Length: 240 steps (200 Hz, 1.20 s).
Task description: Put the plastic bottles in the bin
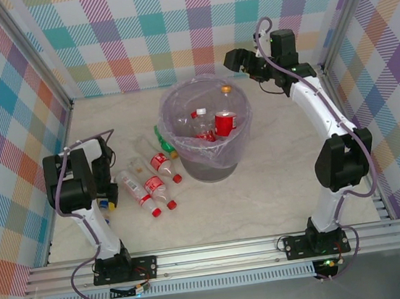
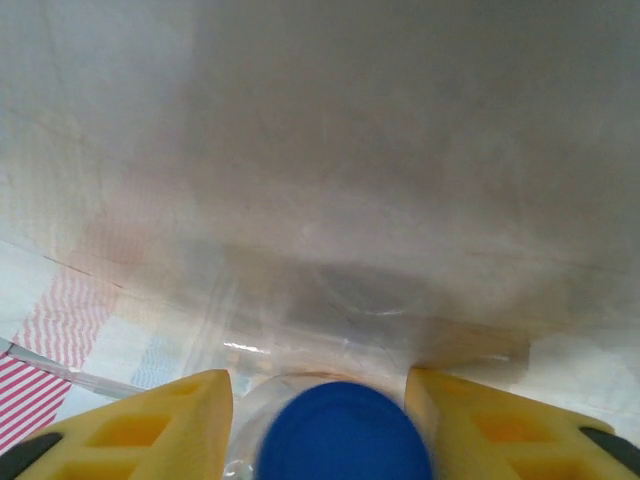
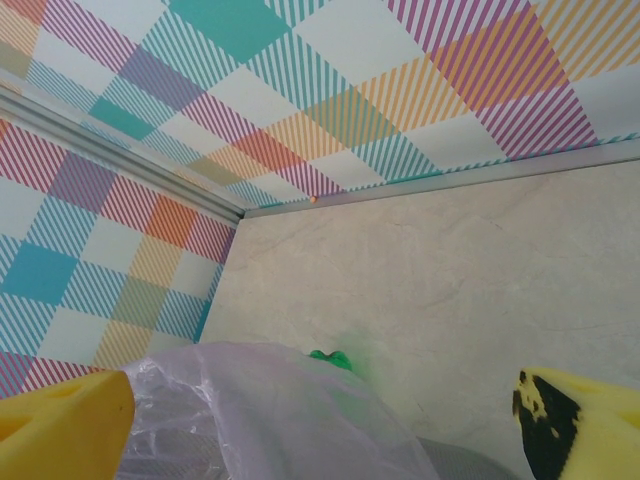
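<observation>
The grey bin [image 1: 213,168] with its lilac bag stands mid-table and holds a few bottles, one red-labelled [image 1: 224,123] and one orange-capped [image 1: 226,88]. Three red-capped bottles [image 1: 149,185] and a green one [image 1: 164,141] lie left of it. My left gripper [image 1: 104,202] is low at the table's left, closing on a clear blue-capped bottle [image 2: 345,432] that lies between its yellow fingers [image 2: 150,425], cap toward the wrist. My right gripper [image 1: 234,59] hangs open above the bin's far right side. In its wrist view the right gripper [image 3: 322,425] is empty over the bag [image 3: 270,410], with the green bottle [image 3: 330,357] peeking past.
Checked walls close in the back and both sides. A metal rail [image 1: 220,253] runs along the near edge by the arm bases. Bare marble table [image 1: 277,184] lies right of and in front of the bin.
</observation>
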### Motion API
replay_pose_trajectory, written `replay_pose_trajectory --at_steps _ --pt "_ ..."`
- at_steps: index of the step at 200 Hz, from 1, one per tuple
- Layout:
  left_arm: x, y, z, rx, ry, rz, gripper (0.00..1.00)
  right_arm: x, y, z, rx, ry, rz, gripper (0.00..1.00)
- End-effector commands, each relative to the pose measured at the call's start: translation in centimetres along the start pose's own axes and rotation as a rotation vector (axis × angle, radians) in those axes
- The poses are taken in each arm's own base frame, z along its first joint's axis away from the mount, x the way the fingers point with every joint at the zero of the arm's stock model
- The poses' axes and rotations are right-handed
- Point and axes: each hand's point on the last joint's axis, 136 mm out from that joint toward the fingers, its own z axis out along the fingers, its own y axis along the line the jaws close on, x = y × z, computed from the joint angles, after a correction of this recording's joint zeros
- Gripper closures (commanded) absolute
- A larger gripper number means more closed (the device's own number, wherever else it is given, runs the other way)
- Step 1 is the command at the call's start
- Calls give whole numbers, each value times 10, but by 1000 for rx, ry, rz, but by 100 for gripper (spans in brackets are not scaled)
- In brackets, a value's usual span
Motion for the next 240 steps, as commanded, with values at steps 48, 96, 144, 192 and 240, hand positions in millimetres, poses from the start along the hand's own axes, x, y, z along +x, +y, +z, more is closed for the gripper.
replay_pose_trajectory --at_steps 48,96,144,192,240 --pt "-23 12 -14 -47 -58 -28 64 -10 9 -9 -2 -19 -4 3" --pt "-24 14 -16 -55 -66 -26 69 -10 8 -10 8 -22 -2 3" --pt "-27 15 -31 -35 -107 -43 72 -9 4 -6 11 -18 8 3" --pt "-21 13 -76 46 -218 -95 71 -9 2 -6 24 -19 1 4" --pt "7 2 -124 210 -339 -371 56 -13 2 -2 32 -3 -22 4"
